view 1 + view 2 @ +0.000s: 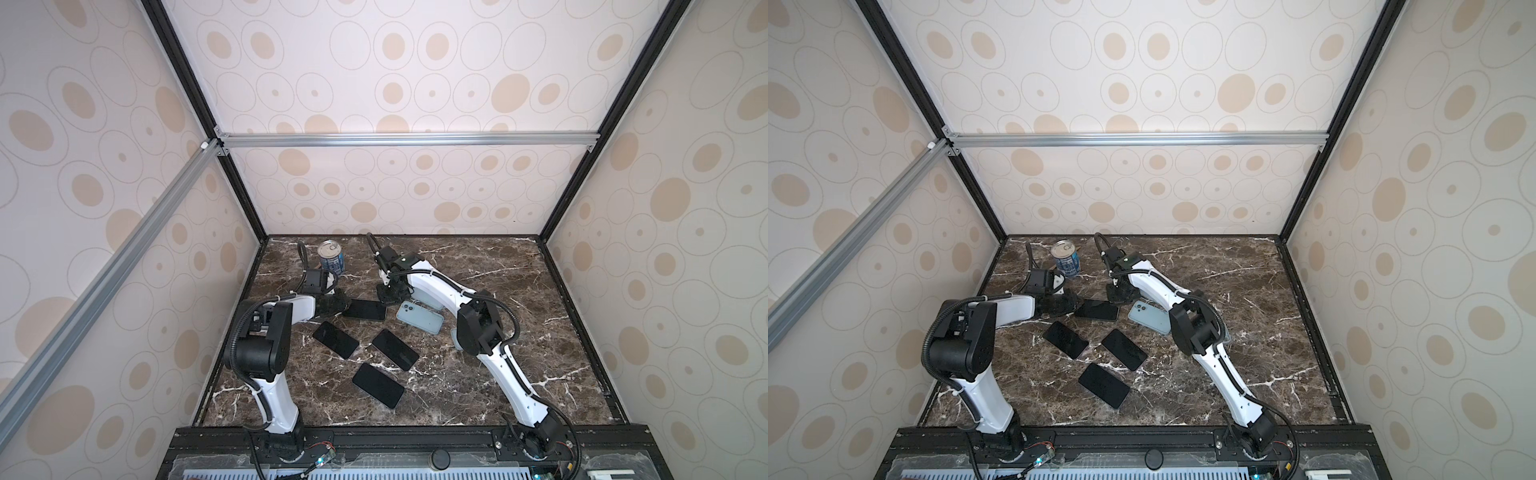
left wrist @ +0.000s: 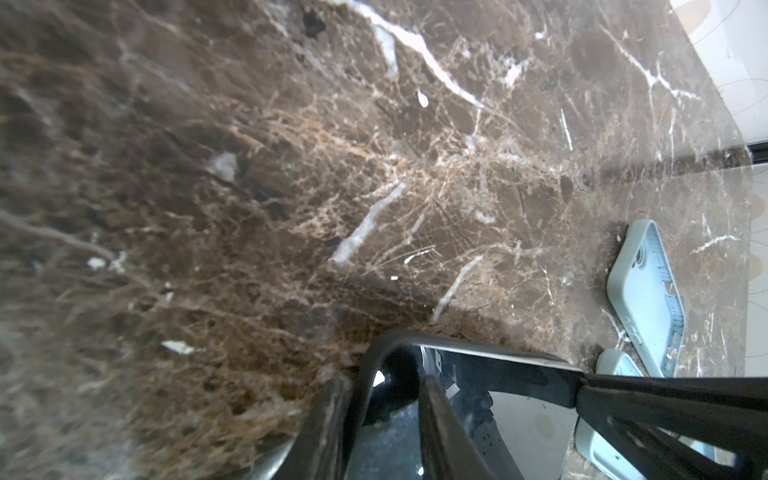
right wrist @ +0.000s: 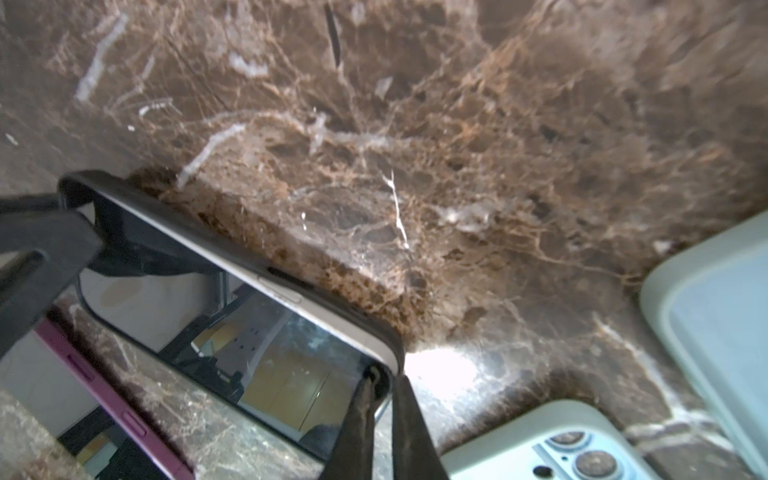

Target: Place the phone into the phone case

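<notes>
- Right wrist view: a phone [image 3: 249, 353] with a glossy dark screen that mirrors the room lies partly inside a black phone case [image 3: 208, 235]. A silver side edge with a long button shows along it.
- The case's thin black rim hugs the phone's long side. At the end where the left arm works, the rim bows away from the phone's rounded corner, so a gap shows there.
- The right gripper [image 3: 382, 378] has its jaws pinched together on the case's rim at the opposite corner of the phone.
- Left wrist view: the left gripper [image 2: 384, 386] has one finger [image 2: 328, 428] outside the curled rim and the other on the screen side, astride the rim but not clamped on it.
- Both top views show the phone lying on the brown marble table [image 1: 498, 374], toward the back and a little left of centre. It sits between the two grippers, which meet it from opposite ends.
- A blue can [image 1: 330, 257] stands upright just behind the left gripper.
- Three dark phones [image 1: 336, 339] lie nearer the front, well apart from the grippers.
- A pale blue-green phone [image 1: 419, 318], camera lenses up, lies just right of the held one.
</notes>
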You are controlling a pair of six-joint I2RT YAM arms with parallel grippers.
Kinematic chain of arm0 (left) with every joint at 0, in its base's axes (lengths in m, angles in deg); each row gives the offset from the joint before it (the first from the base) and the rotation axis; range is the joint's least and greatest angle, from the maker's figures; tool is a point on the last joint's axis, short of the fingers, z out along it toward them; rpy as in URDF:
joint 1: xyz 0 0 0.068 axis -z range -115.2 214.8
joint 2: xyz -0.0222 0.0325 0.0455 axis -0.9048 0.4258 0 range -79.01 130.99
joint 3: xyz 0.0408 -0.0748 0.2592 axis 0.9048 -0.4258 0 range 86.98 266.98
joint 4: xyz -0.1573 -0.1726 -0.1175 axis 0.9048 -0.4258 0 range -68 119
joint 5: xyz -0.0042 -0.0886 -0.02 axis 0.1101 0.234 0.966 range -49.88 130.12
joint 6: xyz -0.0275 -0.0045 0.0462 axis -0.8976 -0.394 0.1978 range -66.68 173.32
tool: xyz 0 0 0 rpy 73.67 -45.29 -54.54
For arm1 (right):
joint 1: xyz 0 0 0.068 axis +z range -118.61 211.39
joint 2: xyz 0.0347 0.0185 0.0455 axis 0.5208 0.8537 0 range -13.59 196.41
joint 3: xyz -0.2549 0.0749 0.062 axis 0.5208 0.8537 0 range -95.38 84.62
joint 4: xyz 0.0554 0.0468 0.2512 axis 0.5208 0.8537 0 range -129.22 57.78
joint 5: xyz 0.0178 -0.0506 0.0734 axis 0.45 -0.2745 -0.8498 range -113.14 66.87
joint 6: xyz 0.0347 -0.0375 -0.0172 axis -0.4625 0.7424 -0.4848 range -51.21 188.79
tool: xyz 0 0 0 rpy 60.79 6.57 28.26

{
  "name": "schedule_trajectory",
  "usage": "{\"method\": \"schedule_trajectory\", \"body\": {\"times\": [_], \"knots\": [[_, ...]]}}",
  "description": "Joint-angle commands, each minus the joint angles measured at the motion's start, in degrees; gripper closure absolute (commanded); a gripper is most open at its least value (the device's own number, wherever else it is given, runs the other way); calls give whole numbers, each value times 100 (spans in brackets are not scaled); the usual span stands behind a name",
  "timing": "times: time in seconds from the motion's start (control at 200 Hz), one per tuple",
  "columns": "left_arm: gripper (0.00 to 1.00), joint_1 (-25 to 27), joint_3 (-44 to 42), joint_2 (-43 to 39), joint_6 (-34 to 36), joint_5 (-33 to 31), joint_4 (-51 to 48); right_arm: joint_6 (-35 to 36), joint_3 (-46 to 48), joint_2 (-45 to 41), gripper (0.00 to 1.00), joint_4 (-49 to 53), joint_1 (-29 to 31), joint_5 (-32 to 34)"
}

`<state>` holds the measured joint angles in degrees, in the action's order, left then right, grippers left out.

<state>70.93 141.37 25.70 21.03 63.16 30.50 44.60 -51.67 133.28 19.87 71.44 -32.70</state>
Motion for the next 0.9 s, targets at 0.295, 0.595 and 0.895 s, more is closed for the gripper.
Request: {"method": "schedule_trajectory", "body": {"times": [0.295, 0.595, 0.895], "knots": [[69, -15, -245, 367, -52, 43, -120, 104, 186, 626, 89, 238, 69, -52], [70, -20, -33, 349, 180, -185, -315, 128, 106, -121, 79, -227, -48, 464], [70, -15, 10, 509, 221, -17, -317, 352, -648, 485, 66, -43, -132, 194]]}}
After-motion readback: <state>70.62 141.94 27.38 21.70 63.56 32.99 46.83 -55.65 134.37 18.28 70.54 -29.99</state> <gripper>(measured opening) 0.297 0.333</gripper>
